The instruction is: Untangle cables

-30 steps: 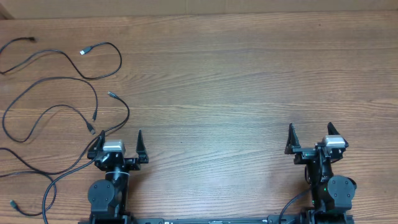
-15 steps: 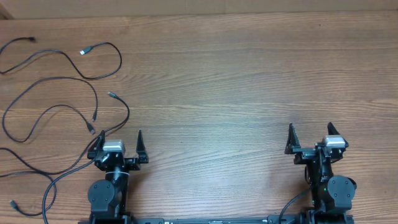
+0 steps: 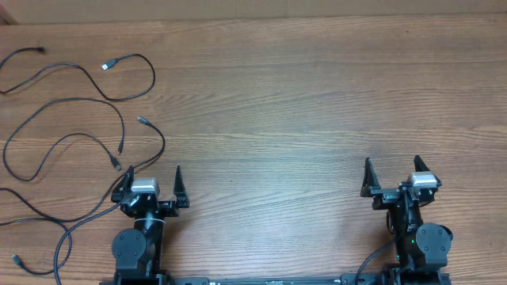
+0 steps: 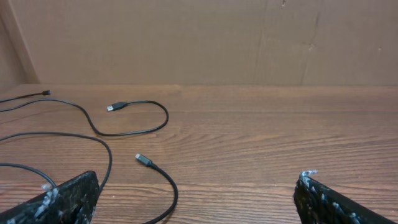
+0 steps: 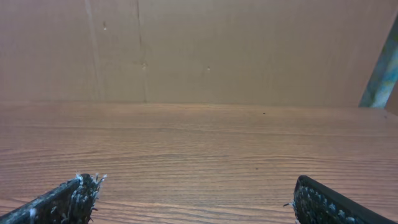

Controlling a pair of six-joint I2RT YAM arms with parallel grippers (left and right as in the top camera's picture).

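Observation:
Several thin black cables (image 3: 79, 99) lie spread in loose curves over the left part of the wooden table. One ends in a silvery plug (image 3: 105, 66), which also shows in the left wrist view (image 4: 112, 107). Another cable's small plug (image 4: 143, 160) lies just ahead of my left gripper (image 3: 154, 171), and its cord (image 4: 173, 190) runs back below the left finger without touching it. My left gripper (image 4: 198, 175) is open and holds nothing. My right gripper (image 3: 392, 162) stands open at the near right over bare wood, far from the cables, with nothing between its fingers (image 5: 194, 182).
A brown cardboard wall (image 4: 199, 37) closes off the far side of the table. A thicker black cable (image 3: 371, 265) hangs at the right arm's base. Cable ends run off the table's left edge (image 3: 4, 194).
My right gripper has shifted slightly to the left and away from its base. The left gripper and the cables have not moved.

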